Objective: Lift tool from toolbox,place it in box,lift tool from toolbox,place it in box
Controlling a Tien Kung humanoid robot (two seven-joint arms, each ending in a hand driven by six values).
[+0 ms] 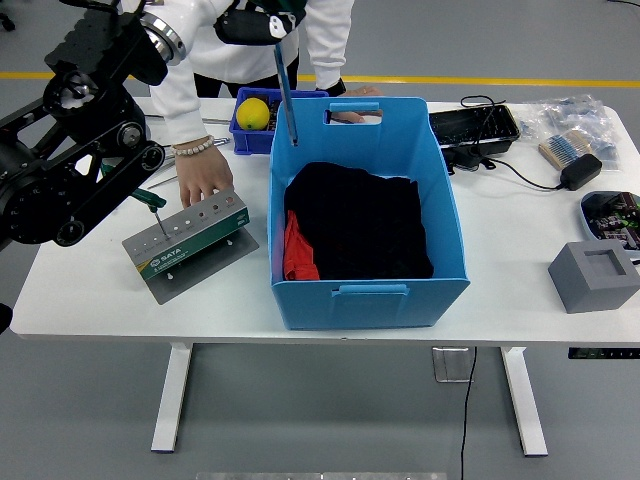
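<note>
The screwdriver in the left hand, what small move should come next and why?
Probably carry it slightly farther right, then lower it: the left hand holds the screwdriver upright, its tip just at the blue box's left wall, above the black cloth.

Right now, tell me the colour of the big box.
The box is light blue, seen clearly in the head view.

one white bench [520,270]. one large blue box [366,210], with one black cloth [355,220] and one red cloth [297,252] in it. at nine o'clock, one grey tool stand [190,240]. at eleven, one small blue bin [252,135] holding one yellow ball [252,112]. at three, one grey block [594,275]. one screwdriver [283,85] is held aloft.
</note>
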